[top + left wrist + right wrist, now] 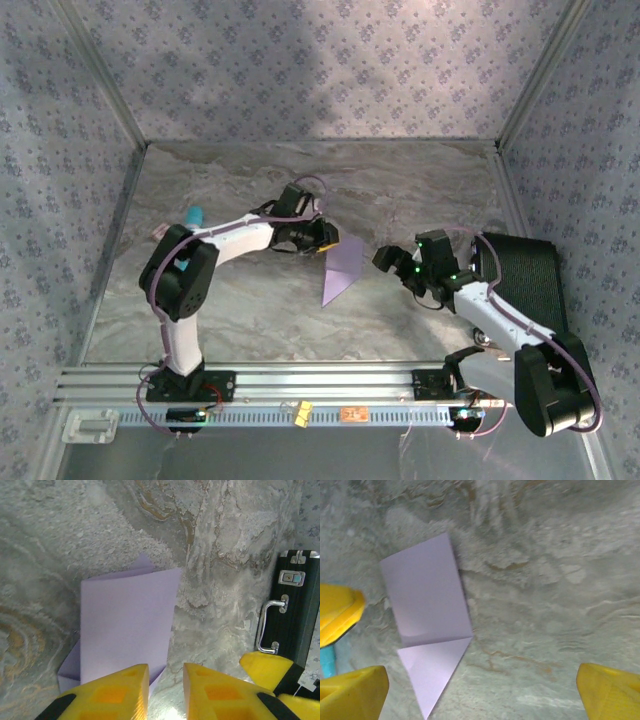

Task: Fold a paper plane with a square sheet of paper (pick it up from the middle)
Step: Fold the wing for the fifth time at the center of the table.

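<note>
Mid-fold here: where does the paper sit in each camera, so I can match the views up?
Top external: the paper lies at mid-table between the two arms, its tip toward the near edge.
Left wrist: paper left of centre, in the lower half.
Right wrist: paper left of centre, its triangular flap pointing down.
Shared landmark: the marbled table under it in all three.

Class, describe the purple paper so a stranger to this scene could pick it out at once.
Find the marbled grey table. At its middle, between the left gripper and the right gripper, lies the sheet of paper. It is flat and lavender, folded to a point at its near end, unlike the bulky black case to its right.
</note>
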Robot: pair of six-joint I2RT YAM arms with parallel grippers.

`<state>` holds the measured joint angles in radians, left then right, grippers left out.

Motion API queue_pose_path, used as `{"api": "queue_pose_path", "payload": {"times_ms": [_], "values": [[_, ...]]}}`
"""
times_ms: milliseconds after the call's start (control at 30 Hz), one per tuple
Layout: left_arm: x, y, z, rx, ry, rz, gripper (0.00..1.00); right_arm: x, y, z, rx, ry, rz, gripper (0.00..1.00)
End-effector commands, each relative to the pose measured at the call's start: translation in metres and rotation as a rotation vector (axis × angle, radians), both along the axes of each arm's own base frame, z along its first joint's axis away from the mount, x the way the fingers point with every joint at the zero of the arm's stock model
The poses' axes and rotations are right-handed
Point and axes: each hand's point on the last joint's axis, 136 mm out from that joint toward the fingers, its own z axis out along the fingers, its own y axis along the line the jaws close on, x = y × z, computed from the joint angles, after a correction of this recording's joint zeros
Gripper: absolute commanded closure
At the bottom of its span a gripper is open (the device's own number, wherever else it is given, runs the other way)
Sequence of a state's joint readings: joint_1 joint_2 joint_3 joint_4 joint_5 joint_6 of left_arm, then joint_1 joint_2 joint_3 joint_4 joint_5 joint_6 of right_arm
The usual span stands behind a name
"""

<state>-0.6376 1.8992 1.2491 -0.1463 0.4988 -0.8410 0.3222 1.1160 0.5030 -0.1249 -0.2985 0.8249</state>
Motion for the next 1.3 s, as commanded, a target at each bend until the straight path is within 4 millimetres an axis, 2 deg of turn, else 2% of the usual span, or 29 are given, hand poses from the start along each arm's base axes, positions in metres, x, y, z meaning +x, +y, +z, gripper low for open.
{"api": "queue_pose_path", "payload": {"times_ms": [0,167,467,567,767,1067,1267], "values": [[-0.004,-0.003,-0.005,0.042,0.025,-0.04,0.77,-0.001,0.014,0.005,0.047,0.003,0.086,0.02],[-0.006,-0.003,-0.023,0.069,0.056,-0.059,0.77,-0.001,0.026,0.001,0.103,0.039,0.123,0.04],[-0.007,-0.003,-0.052,0.093,0.101,-0.064,0.79,0.004,0.043,-0.002,0.161,0.077,0.172,0.12],[-0.015,-0.005,-0.058,0.052,0.112,-0.088,0.79,0.007,0.046,-0.004,0.184,0.098,0.153,0.13],[-0.031,0.01,-0.075,0.06,0.147,-0.079,0.79,0.014,0.058,-0.01,0.24,0.14,0.157,0.18],[-0.034,0.018,-0.077,0.06,0.15,-0.073,0.79,0.019,0.077,-0.017,0.271,0.168,0.198,0.36],[-0.032,0.021,-0.078,0.063,0.151,-0.061,0.79,0.022,0.076,-0.028,0.228,0.212,0.167,0.4]]}}
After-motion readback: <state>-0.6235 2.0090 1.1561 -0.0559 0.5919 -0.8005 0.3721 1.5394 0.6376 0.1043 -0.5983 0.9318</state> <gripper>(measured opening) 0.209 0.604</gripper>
